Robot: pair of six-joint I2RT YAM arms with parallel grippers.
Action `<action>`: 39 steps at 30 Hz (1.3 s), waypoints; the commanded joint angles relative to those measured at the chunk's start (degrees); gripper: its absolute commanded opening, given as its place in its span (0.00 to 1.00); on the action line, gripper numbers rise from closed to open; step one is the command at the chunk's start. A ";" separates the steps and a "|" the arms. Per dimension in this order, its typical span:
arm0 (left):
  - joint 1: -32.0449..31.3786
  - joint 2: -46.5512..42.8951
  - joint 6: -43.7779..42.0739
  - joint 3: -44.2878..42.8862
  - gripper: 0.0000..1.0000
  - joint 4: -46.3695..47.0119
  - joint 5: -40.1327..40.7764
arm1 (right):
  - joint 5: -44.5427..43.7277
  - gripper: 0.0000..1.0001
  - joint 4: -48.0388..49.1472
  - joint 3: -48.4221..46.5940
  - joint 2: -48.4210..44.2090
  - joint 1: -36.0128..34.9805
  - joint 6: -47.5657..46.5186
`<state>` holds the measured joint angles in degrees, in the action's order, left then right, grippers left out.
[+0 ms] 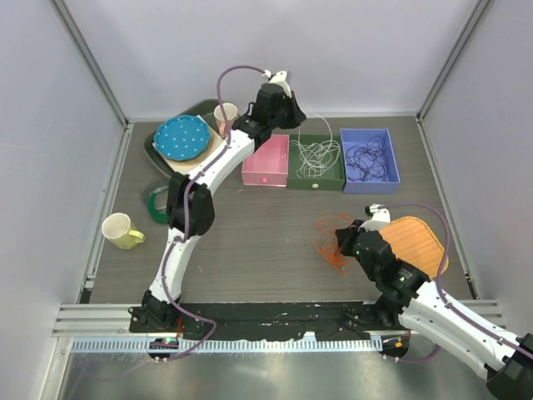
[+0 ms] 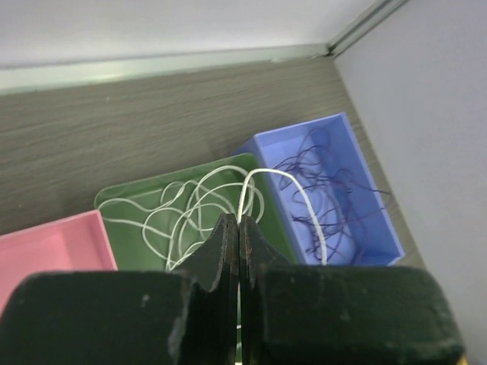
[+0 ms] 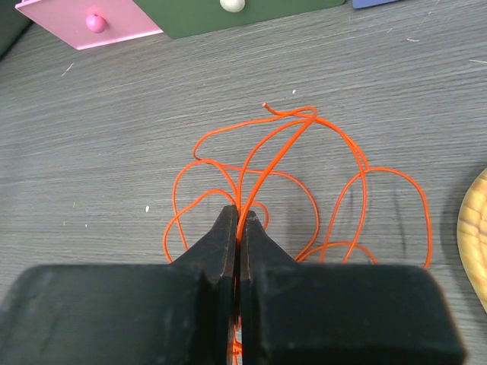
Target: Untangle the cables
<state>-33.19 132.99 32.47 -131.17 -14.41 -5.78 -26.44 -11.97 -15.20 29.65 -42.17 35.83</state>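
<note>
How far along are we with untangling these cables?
Done: the purple cable lies alone in the blue box. In hand: the left gripper pinches the white cable over the green box; the right gripper pinches the orange cable on the table. Left: release the white, box the orange; the pink box holds no cable.

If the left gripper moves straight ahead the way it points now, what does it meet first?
Probably the white cable loops in the green tray, right ahead of the left gripper; depth is unclear.
</note>
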 commanded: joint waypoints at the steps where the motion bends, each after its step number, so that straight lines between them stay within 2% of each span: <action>1: -0.73 3.32 -1.70 0.04 0.00 2.02 2.70 | -1.07 0.01 1.51 -0.27 1.20 0.07 -0.24; 10: -4.69 8.69 -7.50 -3.64 0.01 -0.79 14.91 | -0.90 0.01 2.12 -0.53 2.70 0.07 -0.41; 12: -5.48 9.66 -9.17 -4.44 0.06 -1.93 16.23 | -0.90 0.01 1.95 -0.44 2.52 0.07 -0.41; 13: -5.66 9.92 -9.79 -4.70 0.12 -2.11 16.68 | -0.90 0.01 1.86 -0.44 2.43 0.16 -0.41; 15: -6.27 9.92 -10.67 -4.71 0.15 -2.37 17.73 | -0.90 0.01 1.95 -0.36 2.26 0.16 -0.41; 18: -6.71 9.40 -12.34 -4.70 0.35 -2.72 18.17 | -0.99 0.01 1.86 -0.36 2.26 0.16 -0.33; 19: -6.89 9.05 -12.78 -4.70 0.46 -2.81 18.26 | -0.90 0.01 1.95 -0.36 2.26 0.07 -0.33; 24: -7.68 6.24 -14.97 -4.18 0.71 -3.69 18.00 | -1.07 0.01 1.95 -0.18 2.34 0.07 -0.33; 26: -8.64 4.22 -16.81 -4.18 0.86 -4.74 18.00 | -1.25 0.01 1.95 -0.18 2.43 0.07 -0.33; 27: -9.08 3.43 -17.43 -4.00 0.99 -5.18 18.26 | -1.34 0.01 1.95 -0.27 2.52 0.07 -0.41; 32: -12.60 -6.65 -21.65 0.99 1.00 -5.89 19.23 | -1.42 0.01 1.60 -0.53 2.70 0.07 -0.59; 38: -13.13 -23.35 -19.21 18.65 1.00 -3.51 18.17 | -0.81 0.01 1.15 -0.71 2.26 0.16 -0.50; 39: -13.22 -25.91 -18.07 23.89 1.00 -3.69 17.74 | 0.32 0.01 1.24 -0.79 2.43 0.16 -0.59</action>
<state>-47.00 119.37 13.04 -116.29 -20.64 12.23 -26.44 -12.16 -15.18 32.36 -42.19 35.83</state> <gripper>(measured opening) 0.996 0.045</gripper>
